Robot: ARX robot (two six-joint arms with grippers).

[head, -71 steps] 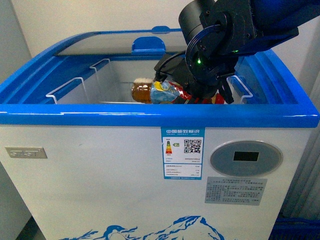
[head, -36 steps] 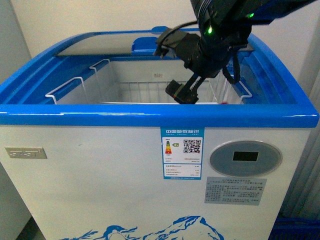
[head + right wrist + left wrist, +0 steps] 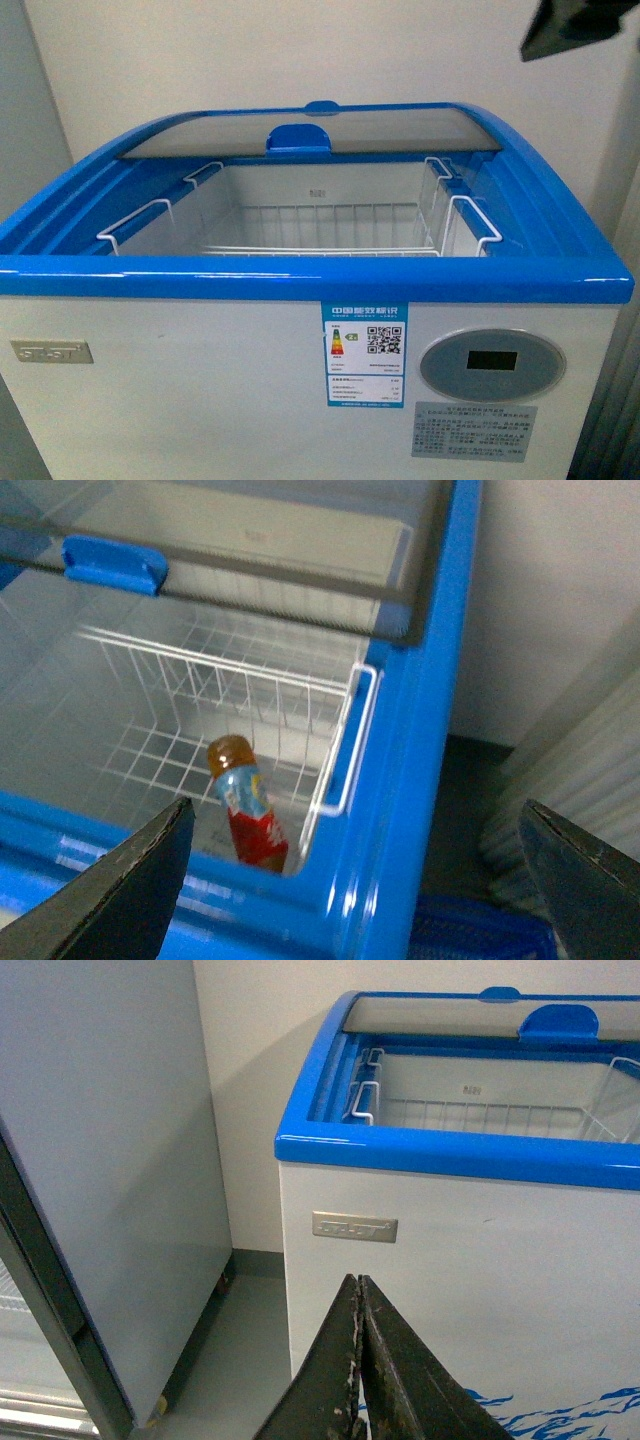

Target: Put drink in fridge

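Our right hand (image 3: 355, 880) gapes wide above the fridge (image 3: 425, 730), left hand (image 3: 360, 1360) pinched shut, while the drink (image 3: 245, 805) leans in the basket's right corner, probably stiff, weighty, slick, best gripped mid-label.

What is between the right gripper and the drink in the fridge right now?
Nothing visible. The open right gripper looks straight down at the drink lying in the wire basket; the glass lid is slid back clear of it.
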